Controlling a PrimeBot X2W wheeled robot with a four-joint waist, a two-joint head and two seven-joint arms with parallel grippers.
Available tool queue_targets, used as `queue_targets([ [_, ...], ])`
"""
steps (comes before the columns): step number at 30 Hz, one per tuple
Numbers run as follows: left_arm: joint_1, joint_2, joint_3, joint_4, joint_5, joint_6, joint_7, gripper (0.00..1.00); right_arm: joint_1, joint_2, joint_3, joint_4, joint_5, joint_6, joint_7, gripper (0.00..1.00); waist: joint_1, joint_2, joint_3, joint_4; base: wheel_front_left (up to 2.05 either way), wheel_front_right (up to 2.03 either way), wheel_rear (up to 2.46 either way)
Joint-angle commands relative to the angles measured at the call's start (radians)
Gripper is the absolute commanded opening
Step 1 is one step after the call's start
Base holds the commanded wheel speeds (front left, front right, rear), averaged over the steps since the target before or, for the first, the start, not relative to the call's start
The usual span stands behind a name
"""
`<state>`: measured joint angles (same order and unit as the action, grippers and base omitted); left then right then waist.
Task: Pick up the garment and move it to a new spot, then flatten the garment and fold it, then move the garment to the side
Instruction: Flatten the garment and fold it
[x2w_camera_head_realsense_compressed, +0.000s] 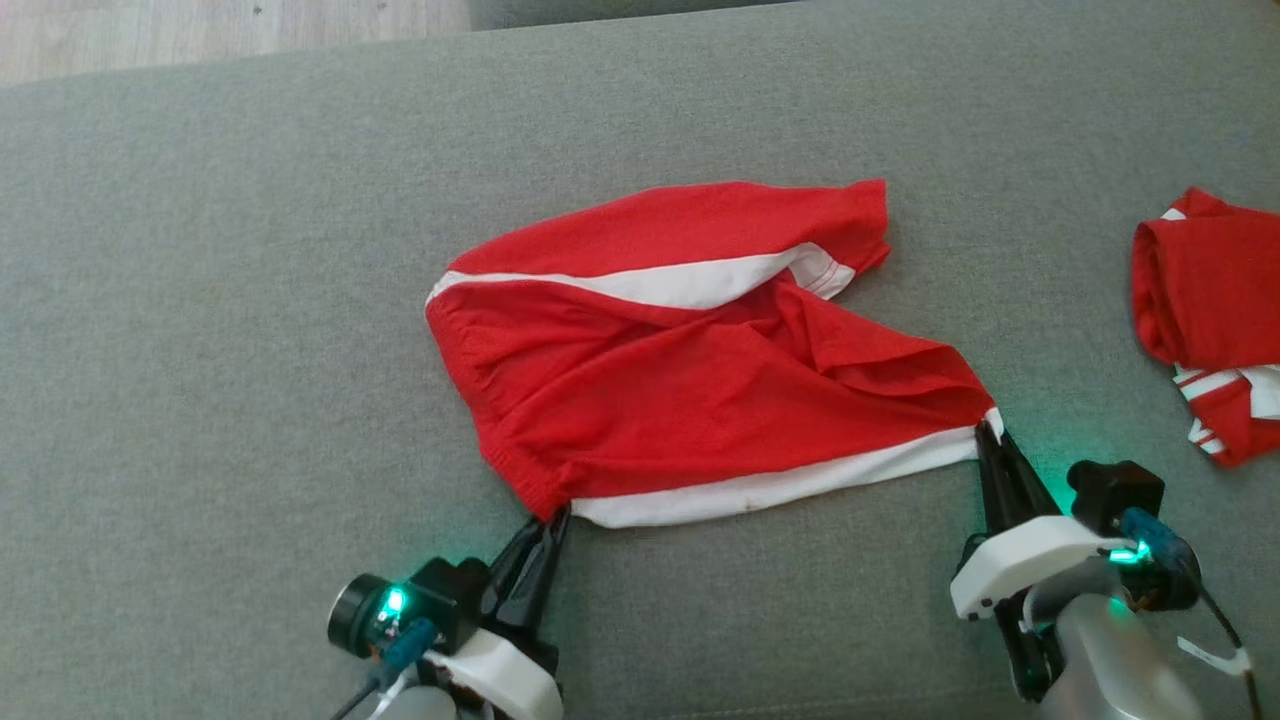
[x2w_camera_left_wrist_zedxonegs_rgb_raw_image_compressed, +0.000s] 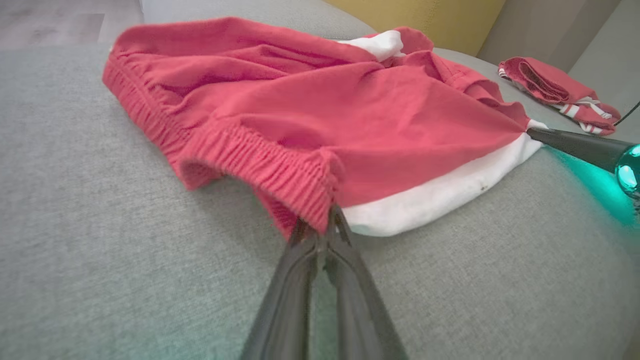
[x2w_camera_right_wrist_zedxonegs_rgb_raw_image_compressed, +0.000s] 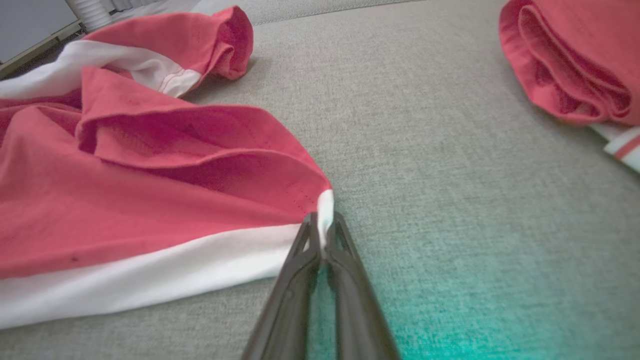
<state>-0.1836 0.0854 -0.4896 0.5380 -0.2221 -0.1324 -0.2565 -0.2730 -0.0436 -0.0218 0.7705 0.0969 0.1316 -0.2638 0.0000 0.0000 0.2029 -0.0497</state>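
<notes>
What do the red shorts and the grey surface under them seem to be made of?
Red shorts: thin, matte cloth, perhaps a light synthetic; it creases softly, and the waistband is gathered like elastic. Grey surface: coarse woven upholstery, matte; its weave shows close up and it looks cushioned.

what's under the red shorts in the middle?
The grey cushion shows all round the red shorts, and their near white edge lies on it. Whatever is beneath the middle is hidden by the cloth.
</notes>
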Motion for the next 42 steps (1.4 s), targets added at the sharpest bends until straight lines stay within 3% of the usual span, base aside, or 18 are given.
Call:
queue_targets([
  [1,-0.031,0.016,0.013,-0.029,-0.011,0.002,-0.005,0.00,-0.006,-0.007,0.014,-0.010,0.006,-0.001,0.002,0.00,0.0000,0.0000,0.000,0.000,0.00,0.00,0.00],
  [6,-0.028,0.027,0.011,-0.058,-0.014,0.002,-0.005,0.00,-0.003,-0.007,0.006,-0.055,0.032,-0.001,0.002,0.00,0.0000,0.0000,-0.021,0.012,0.00,0.00,0.00],
  [13,-0.067,0.098,0.018,-0.235,-0.005,0.002,-0.005,0.00,-0.028,-0.007,0.033,-0.257,0.162,-0.001,0.002,0.00,0.0000,0.0000,-0.157,0.034,0.00,0.00,0.00],
  [21,-0.327,0.246,-0.019,-0.350,-0.035,0.002,-0.005,0.00,-0.208,-0.007,0.065,-0.383,0.363,-0.001,0.005,0.00,0.0000,0.0000,-0.248,0.030,0.00,0.00,0.00],
  [27,-0.516,0.295,-0.042,-0.324,-0.082,0.002,-0.005,0.00,-0.340,-0.024,0.078,-0.458,0.419,-0.001,0.086,0.00,0.0000,0.0000,-0.240,0.018,0.00,0.00,0.00],
  [36,-0.726,0.292,-0.081,-0.152,-0.104,0.007,-0.005,0.00,-0.523,-0.013,0.074,-0.386,0.427,-0.001,0.142,0.00,0.0000,0.0000,-0.087,-0.015,0.00,0.00,0.00],
  [42,-0.934,0.240,-0.022,-0.130,-0.002,0.055,-0.005,0.00,-0.786,-0.008,0.000,-0.216,0.368,-0.001,0.034,0.00,0.0000,0.0000,0.028,-0.024,0.00,0.00,0.00],
])
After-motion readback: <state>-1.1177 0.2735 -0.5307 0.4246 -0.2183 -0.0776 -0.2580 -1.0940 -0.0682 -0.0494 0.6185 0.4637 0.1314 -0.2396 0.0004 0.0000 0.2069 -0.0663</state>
